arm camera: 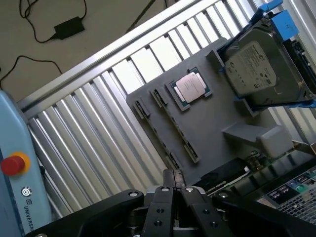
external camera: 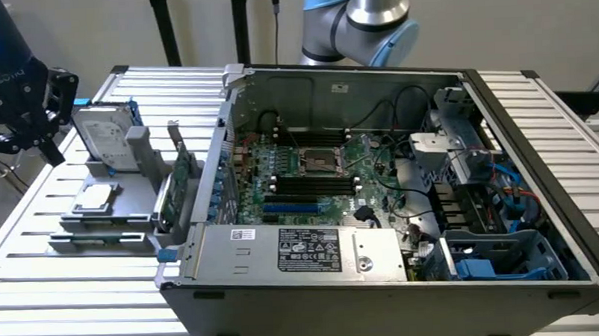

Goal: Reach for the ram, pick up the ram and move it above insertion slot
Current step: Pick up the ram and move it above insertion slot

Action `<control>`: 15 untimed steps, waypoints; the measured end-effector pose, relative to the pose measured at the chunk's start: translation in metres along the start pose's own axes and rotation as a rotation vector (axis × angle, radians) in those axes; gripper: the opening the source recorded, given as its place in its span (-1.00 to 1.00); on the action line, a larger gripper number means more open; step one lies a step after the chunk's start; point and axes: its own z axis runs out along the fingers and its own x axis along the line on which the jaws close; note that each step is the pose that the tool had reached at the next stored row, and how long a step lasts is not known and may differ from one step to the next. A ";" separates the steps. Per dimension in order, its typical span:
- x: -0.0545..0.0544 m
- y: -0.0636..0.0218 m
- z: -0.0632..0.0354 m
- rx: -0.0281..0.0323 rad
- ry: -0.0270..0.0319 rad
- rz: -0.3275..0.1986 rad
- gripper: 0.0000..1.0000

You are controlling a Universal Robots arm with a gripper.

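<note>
Nearest the wrist camera, the black end effector (arm camera: 174, 175) had its two fingers pressed flat together with nothing between them, gripping and touching nothing as it hung above the slatted metal table (arm camera: 94, 128). Just past the fingertips lay the grey fixture (arm camera: 217, 148), with narrow clipped holders along its near side, a processor chip (arm camera: 190, 89) lying flat in the middle and a hard drive (arm camera: 257, 69) propped at the far end. The wrist view also took in a red stop button (arm camera: 12, 164) on a pale blue unit, and a power adapter (arm camera: 68, 28) on the floor beyond the table. The exterior view placed the end effector at its far left, up beside the hard-drive end of the fixture. There the ram (external camera: 98, 238) lay as a thin green strip along the opposite, camera-side end of the fixture, well apart from the end effector. A broader green card (external camera: 185, 172) stood upright between the fixture and the open computer case (external camera: 384, 299). Deeper in the case, the black insertion slots (external camera: 315, 184) sat on the motherboard, in front of the robot arm (external camera: 360, 28).
</note>
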 end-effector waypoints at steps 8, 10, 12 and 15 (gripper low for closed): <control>0.000 -0.0001 0.0000 -0.0003 0.0057 -0.146 -0.79; 0.000 0.0000 0.0000 -0.0004 0.0071 -0.182 -0.79; 0.000 -0.0001 0.0000 -0.0005 0.0086 -0.219 -0.79; 0.000 -0.0001 0.0000 -0.0006 0.0107 -0.274 -0.79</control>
